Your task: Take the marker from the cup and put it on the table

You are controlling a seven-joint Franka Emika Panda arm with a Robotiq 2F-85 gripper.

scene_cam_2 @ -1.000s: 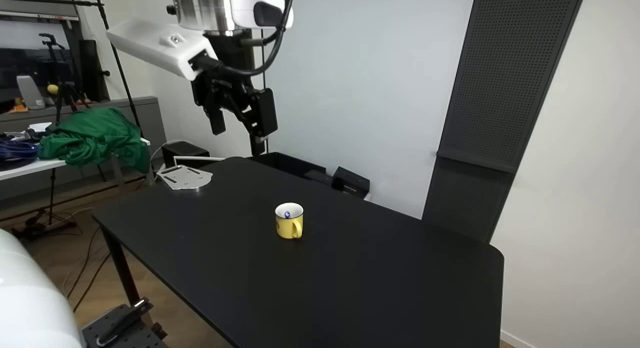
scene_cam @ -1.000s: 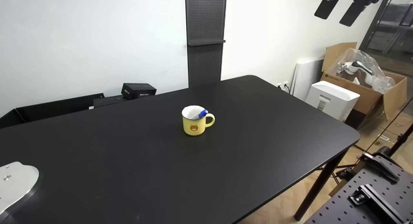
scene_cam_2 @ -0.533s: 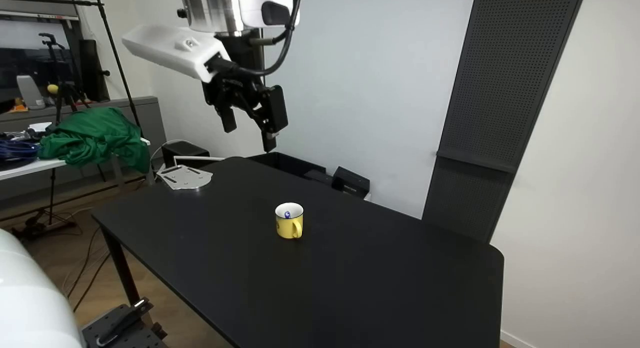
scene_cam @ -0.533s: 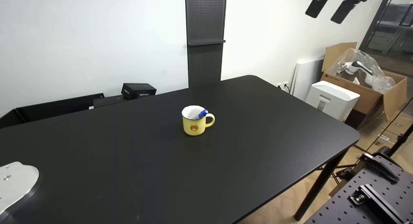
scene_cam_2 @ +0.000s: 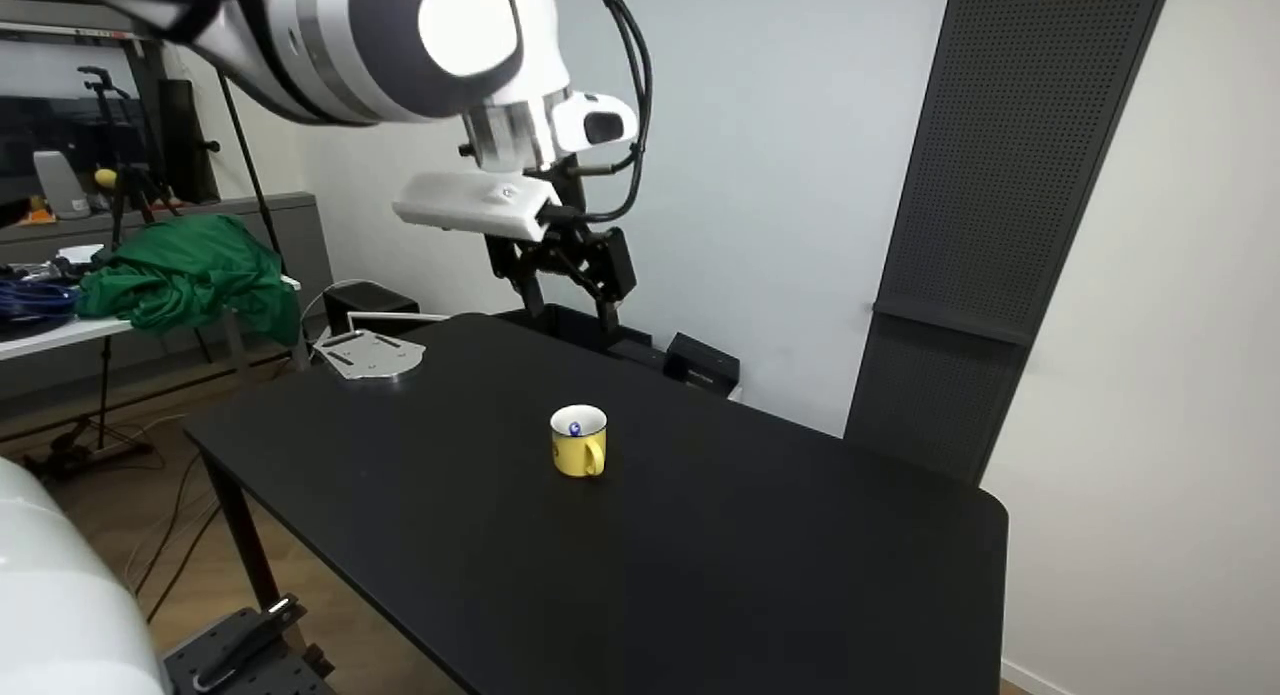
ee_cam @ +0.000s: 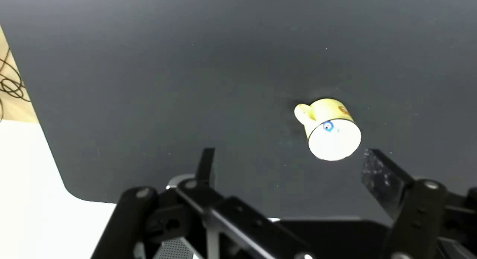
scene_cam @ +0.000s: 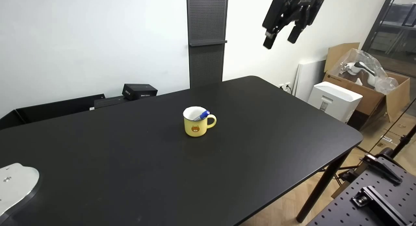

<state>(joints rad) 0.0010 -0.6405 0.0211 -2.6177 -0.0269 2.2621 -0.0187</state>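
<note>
The yellow cup [scene_cam: 194, 131] stands upright near the middle of the black table [scene_cam: 146, 167]; it also shows in an exterior view [scene_cam_2: 572, 461] and in the wrist view [ee_cam: 327, 107]. The blue marker [scene_cam: 204, 114] leans inside the cup, its blue end at the rim on the handle side; in an exterior view [scene_cam_2: 574, 429] and in the wrist view [ee_cam: 328, 126] mostly that end shows. My gripper [scene_cam: 281, 42] is open with nothing between its fingers. It hangs high above the table, apart from the cup. In the wrist view the cup lies beyond the fingertips [ee_cam: 288, 152], nearer the right finger.
A silver metal plate [scene_cam: 18, 183] lies at one end of the table, also seen in an exterior view [scene_cam_2: 370, 357]. Black boxes [scene_cam: 139, 91] stand behind the table's wall-side edge. A perforated dark panel [scene_cam_2: 1010, 155] is on the wall.
My gripper has come lower in both exterior views, leftward in one and rightward in the other, most of it within the last half second. It stays open. The cup and marker have not moved.
</note>
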